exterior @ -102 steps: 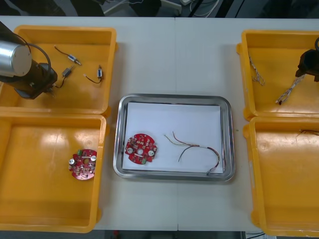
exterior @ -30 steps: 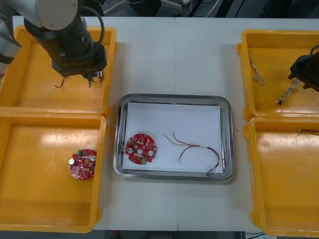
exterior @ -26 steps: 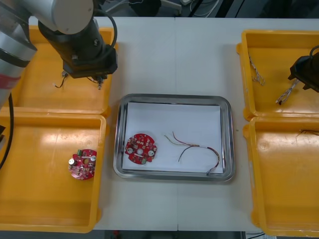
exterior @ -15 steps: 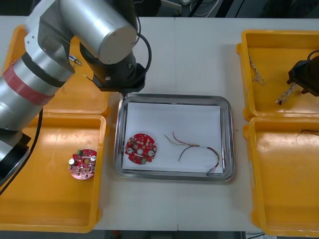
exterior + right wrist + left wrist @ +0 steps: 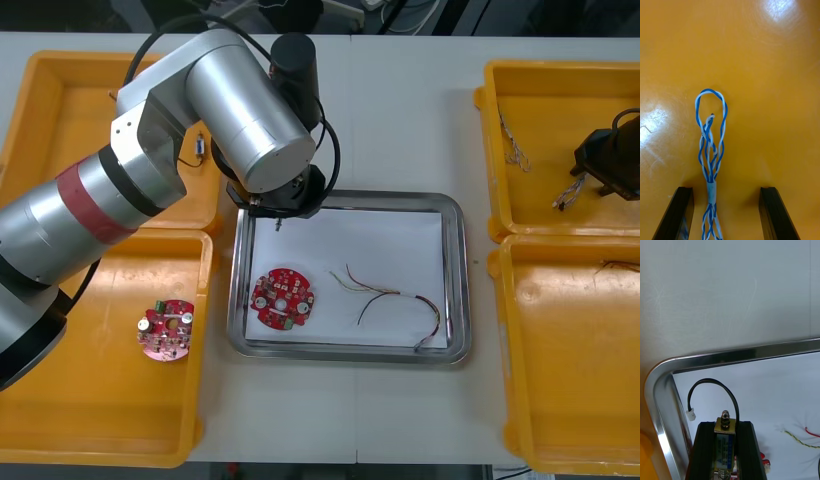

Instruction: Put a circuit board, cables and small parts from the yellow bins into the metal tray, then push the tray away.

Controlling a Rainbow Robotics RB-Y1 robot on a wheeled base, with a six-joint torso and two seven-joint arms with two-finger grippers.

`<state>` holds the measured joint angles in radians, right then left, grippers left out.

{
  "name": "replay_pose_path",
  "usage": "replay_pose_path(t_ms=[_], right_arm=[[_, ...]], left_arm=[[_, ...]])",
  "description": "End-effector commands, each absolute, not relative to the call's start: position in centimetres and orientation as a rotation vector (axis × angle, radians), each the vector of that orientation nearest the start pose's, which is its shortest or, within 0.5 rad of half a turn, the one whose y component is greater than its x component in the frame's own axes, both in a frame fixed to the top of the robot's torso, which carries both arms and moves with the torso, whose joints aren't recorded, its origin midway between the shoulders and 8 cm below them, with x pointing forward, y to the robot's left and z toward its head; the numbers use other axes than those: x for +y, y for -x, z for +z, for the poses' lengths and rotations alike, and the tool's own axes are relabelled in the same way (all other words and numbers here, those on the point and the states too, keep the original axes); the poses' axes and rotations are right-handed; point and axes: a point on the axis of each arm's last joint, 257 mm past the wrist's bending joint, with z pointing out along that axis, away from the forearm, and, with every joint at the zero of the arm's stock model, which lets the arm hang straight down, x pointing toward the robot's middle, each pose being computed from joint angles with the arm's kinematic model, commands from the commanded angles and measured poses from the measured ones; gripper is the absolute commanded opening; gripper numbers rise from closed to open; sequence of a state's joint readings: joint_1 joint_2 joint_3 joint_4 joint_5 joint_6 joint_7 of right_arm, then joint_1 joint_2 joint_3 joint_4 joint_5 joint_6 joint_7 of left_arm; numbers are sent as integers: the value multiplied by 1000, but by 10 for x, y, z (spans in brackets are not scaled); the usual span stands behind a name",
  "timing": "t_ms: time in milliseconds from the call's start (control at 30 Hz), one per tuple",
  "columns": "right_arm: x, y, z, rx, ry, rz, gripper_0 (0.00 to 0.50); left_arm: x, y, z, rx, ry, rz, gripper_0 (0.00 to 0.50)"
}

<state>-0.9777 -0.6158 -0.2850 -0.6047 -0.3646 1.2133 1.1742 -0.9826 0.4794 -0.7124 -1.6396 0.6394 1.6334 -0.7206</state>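
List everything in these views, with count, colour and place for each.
Bins: four, yellow, two each side of the table.
Tray: one, metal, white inside, between them.
Circuit boards: two, red; one in tray, one in near left bin.
Red and yellow cable: one, in tray.
Blue and white cables: two, far right bin.
Small metal parts: four, metallic; three in far left bin, one held.
Left gripper: black, shut on that part over tray's far left corner.
Right gripper: black, open astride a blue and white cable.
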Motion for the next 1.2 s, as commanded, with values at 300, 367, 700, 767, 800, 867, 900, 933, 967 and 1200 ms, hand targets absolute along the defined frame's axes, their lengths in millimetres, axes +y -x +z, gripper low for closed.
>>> replay_pose_path(t_ms=[300,367,700,767,800,867,900,933,967,1200], right_arm=[[-441,-605,-228,2428,-996,233,500],[-444,-603,-233,2428,-996,226,500],[-448,-596,-248,2440,-994,211,58],[-449,-596,-249,2437,-991,212,0],[-450,-596,-251,2436,-992,210,0],[-450,-596,-250,2434,-989,209,0],[-450,-596,-250,2436,-988,209,0],[-451,-597,-249,2433,-987,210,0],[-451,-597,-246,2431,-982,207,0],[-453,-594,-206,2458,-918,167,0]], left_arm=[[55,-498,-234,2637,-120,-22,0],[56,-497,-239,2640,-114,-24,0],[55,-497,-239,2640,-79,-37,108],[54,-496,-237,2640,-69,-46,336],[55,-496,-238,2645,-57,-50,418],[54,-496,-236,2642,-51,-59,500],[54,-496,-236,2642,-47,-60,500],[53,-494,-235,2641,-47,-66,500],[52,-495,-233,2637,-48,-71,500],[49,-493,-225,2629,-22,-106,500]])
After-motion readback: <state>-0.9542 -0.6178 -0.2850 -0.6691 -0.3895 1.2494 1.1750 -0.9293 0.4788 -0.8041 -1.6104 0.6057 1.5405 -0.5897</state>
